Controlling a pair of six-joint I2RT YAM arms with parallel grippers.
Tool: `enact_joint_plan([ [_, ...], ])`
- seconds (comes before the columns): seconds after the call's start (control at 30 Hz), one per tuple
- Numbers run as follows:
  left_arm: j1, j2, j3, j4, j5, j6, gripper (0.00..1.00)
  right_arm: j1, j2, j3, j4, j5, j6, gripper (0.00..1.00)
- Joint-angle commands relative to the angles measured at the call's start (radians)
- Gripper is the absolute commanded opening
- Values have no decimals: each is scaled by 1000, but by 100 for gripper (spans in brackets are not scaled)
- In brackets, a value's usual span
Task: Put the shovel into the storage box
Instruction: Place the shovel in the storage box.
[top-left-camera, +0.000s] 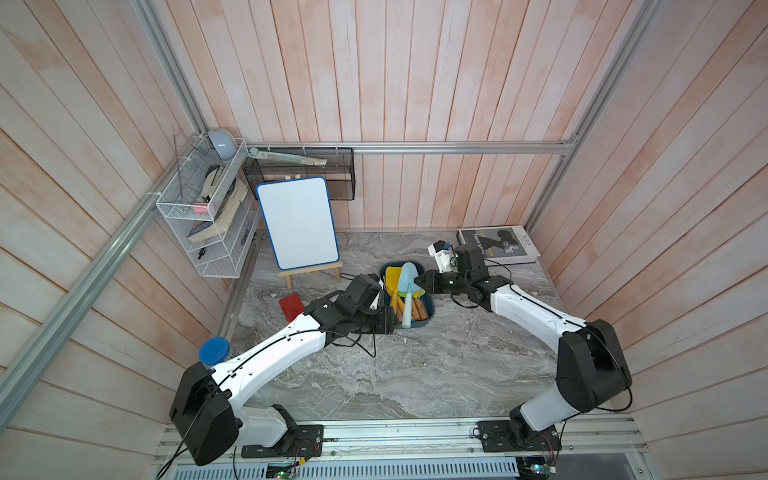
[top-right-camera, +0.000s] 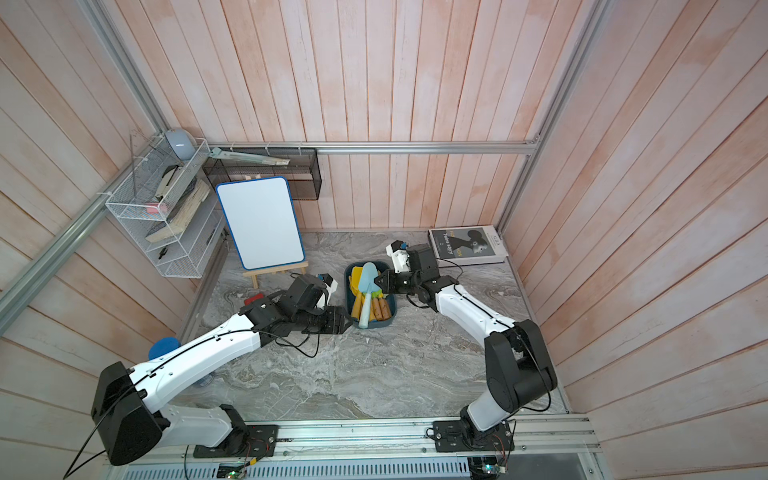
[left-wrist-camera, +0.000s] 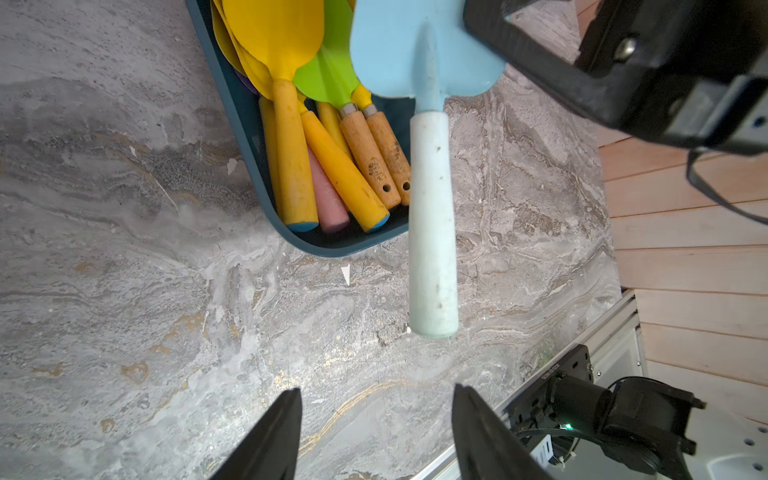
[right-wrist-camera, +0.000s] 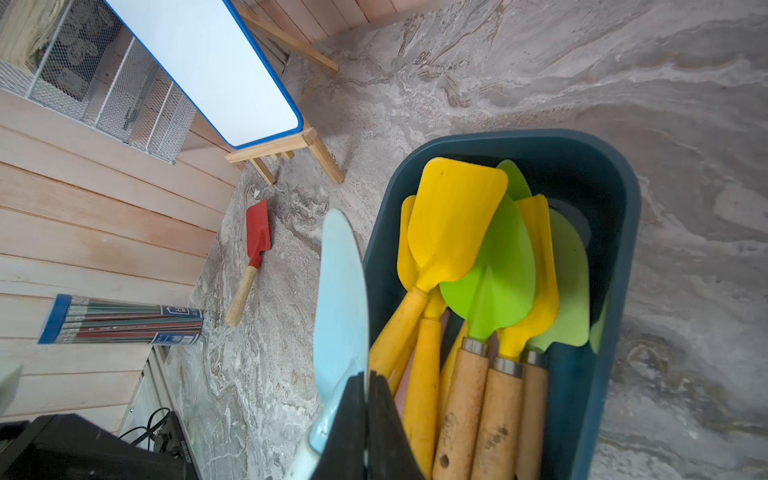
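Note:
A light blue shovel (top-left-camera: 409, 286) with a pale handle (left-wrist-camera: 432, 216) hangs over the dark teal storage box (top-left-camera: 430, 316), its handle end reaching past the box's near rim. My right gripper (right-wrist-camera: 365, 376) is shut on the edge of the shovel's blade (right-wrist-camera: 340, 299). My left gripper (left-wrist-camera: 376, 390) stands open just short of the handle's end, with only the table between its fingers. Several yellow and green shovels (right-wrist-camera: 457, 216) lie inside the box (right-wrist-camera: 582, 395).
A red shovel (top-left-camera: 291, 306) lies on the marble table left of my left arm. A whiteboard on an easel (top-left-camera: 297, 222) stands behind it. There is a book (top-left-camera: 498, 245) at the back right, a white wire rack (top-left-camera: 208, 216) and a black mesh basket (top-left-camera: 303, 172) on the walls, and a pencil box (right-wrist-camera: 120, 320).

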Motion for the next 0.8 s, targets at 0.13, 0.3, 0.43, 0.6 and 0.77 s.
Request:
enact_joint_plan([
  [0.13,-3,-34,-38,57,13,17,64,-37,127,170,-146,-130,-262,0],
  [0.3,-3,-48,-54,70,7,21,63,-75,225,255,-199,-166,-361,0],
  [0.43,-3,-58,-60,70,-8,20,63,-98,310,322,-230,-165,-397,0],
  [0.6,-3,-66,-60,65,-23,23,63,-100,398,378,-231,-160,-400,0],
  [0.77,-3,-71,-56,58,-38,26,63,-100,425,369,-183,-171,-364,0],
])
